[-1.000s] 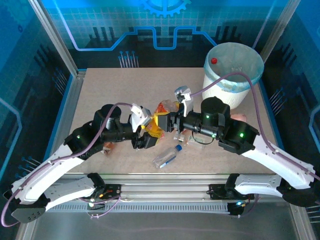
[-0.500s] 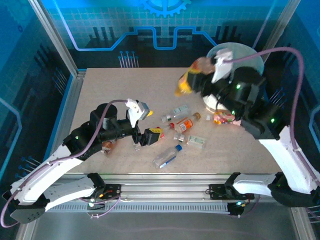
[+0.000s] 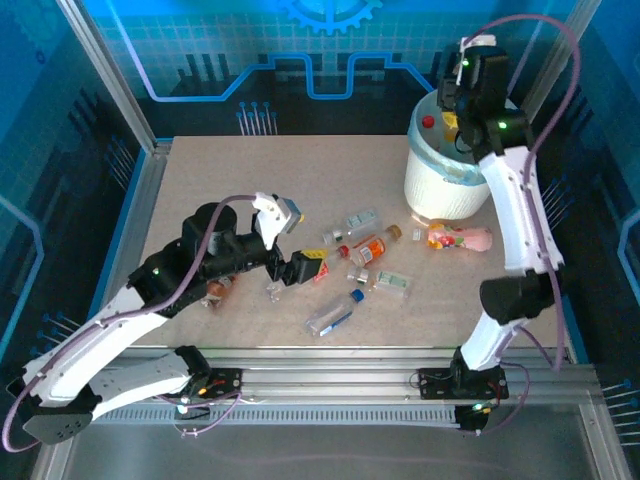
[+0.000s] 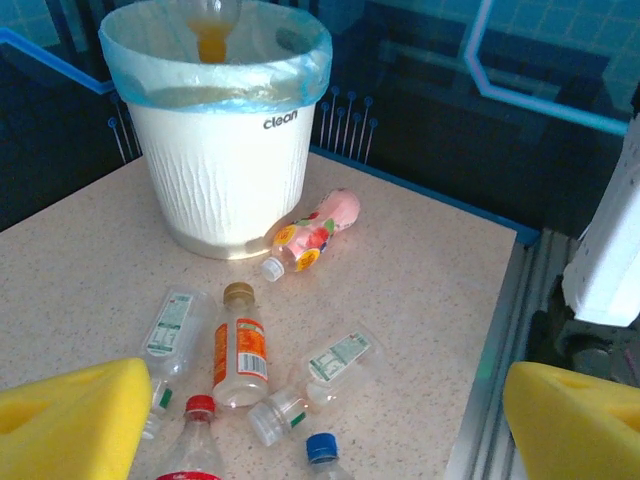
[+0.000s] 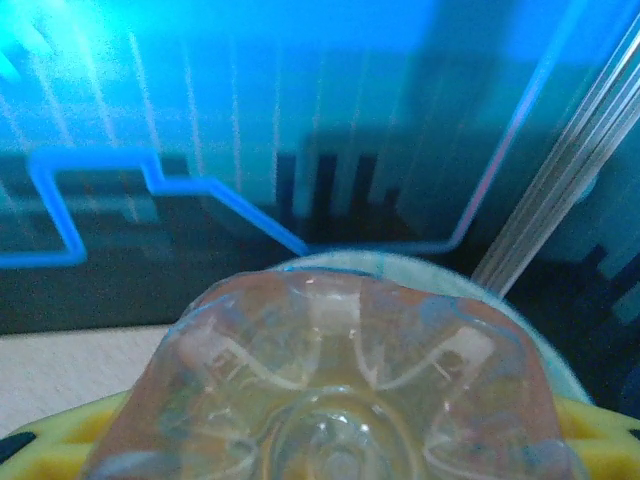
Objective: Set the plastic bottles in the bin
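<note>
Above the ribbed white bin (image 3: pixel 440 190), right hand (image 3: pixel 453 112) clamps a clear petal-based bottle (image 5: pixel 330 380), its cap hidden; left hand (image 3: pixel 303 268) holds yellow pads (image 4: pixel 70 420) apart.

- Left arm (image 3: pixel 110 335): white curved shell at the lower left, black joint housings further up, one small green light.
- Right arm (image 3: pixel 520 215): white links, black elbow block, green lights near the top.
- Mauve cable (image 3: pixel 230 201) loops off each wrist.
- Left claw (image 4: pixel 325 385): chunky yellow fingers (image 4: pixel 70 420).
</note>
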You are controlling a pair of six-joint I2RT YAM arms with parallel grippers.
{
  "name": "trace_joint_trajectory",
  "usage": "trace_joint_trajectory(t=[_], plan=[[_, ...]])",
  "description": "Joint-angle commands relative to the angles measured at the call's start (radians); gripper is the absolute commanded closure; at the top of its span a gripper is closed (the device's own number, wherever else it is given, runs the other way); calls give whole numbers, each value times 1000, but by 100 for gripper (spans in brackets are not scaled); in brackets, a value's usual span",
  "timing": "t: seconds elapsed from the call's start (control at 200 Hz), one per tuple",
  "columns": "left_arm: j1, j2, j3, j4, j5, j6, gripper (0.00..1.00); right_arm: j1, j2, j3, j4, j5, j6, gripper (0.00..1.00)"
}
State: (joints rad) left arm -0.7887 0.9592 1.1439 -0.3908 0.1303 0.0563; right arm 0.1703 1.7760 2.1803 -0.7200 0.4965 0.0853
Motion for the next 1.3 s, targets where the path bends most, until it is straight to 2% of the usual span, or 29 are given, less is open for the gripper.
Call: trace_joint_trajectory(t=[0.0,0.365,0.635,0.93,1.045,1.296], plan=[[-8,33,32,4,-43,45,8,-32,69,54,-92,-47,19,41],[-8,97,43,10,-25,65,7,-87,142,-174,-32,-146,88,37],[-6,93,21,19,-29,66,7,-130,178,-223,-32,-165,88,33],[-7,101,20,39,-27,61,7,-160,225,-131,-105,-201,88,23],[-7,99,28,36,-32,63,7,-155,180,-78,-133,-234,104,16],[-7,81,50,29,-67,29,7,-136,43,38,-191,-256,137,11]])
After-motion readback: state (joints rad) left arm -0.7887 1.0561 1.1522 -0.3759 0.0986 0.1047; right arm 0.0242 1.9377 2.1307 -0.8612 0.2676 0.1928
